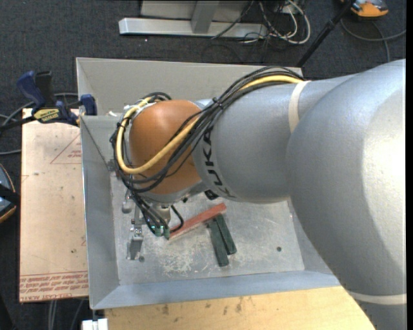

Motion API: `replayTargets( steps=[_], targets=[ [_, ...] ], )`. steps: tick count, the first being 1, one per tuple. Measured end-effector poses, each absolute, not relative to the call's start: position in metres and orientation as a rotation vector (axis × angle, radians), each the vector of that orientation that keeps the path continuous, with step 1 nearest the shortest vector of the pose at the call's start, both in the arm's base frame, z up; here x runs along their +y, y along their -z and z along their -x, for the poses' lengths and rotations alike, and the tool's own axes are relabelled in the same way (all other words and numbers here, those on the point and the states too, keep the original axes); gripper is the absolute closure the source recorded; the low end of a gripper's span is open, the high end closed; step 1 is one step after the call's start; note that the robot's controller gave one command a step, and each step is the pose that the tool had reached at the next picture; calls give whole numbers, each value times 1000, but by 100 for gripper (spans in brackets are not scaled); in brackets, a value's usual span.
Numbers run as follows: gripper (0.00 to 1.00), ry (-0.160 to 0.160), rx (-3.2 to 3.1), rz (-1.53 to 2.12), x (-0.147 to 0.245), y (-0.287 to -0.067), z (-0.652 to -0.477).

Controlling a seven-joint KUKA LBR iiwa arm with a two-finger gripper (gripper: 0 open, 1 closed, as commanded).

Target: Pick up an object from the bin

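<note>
Hanging by the left wall of the bin (97,213), my gripper (136,243) was just beside a reddish strip (200,219), with a dark green bar (221,240) at its far end. I couldn't tell my jaws' state. Straddling the strip's width, clear of the bar, seemed best.

Dark, speckled carpet (39,38) covers the floor on every visible side of the work area, lit evenly from above with no hard shadows. Along the top of the camera view, a flat grey metal base (161,26) lies on the carpet, with an upright post (210,9) rising from it. Just to its right, a tangle of black and pale cables (287,22) gathers on the floor. A thin black pole (322,35) slants across the carpet beside them. An orange item (369,6), cut off by the top edge, sits at the far right.
</note>
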State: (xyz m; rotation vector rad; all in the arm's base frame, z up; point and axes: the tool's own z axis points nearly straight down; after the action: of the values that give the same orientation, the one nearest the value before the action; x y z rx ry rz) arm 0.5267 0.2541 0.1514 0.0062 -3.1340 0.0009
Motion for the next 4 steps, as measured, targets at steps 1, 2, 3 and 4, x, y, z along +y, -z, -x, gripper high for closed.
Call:
replayTargets(
  steps=[1, 2, 3, 4],
  targets=[
    [0, 2, -3141, -1, 253, -156, -529],
    [0, 3, -3142, 2, 218, -193, -576],
    [0, 2, -3149, -81, 204, -193, -587],
    [0, 4, -3138, -252, 185, -138, -576]
  ],
)
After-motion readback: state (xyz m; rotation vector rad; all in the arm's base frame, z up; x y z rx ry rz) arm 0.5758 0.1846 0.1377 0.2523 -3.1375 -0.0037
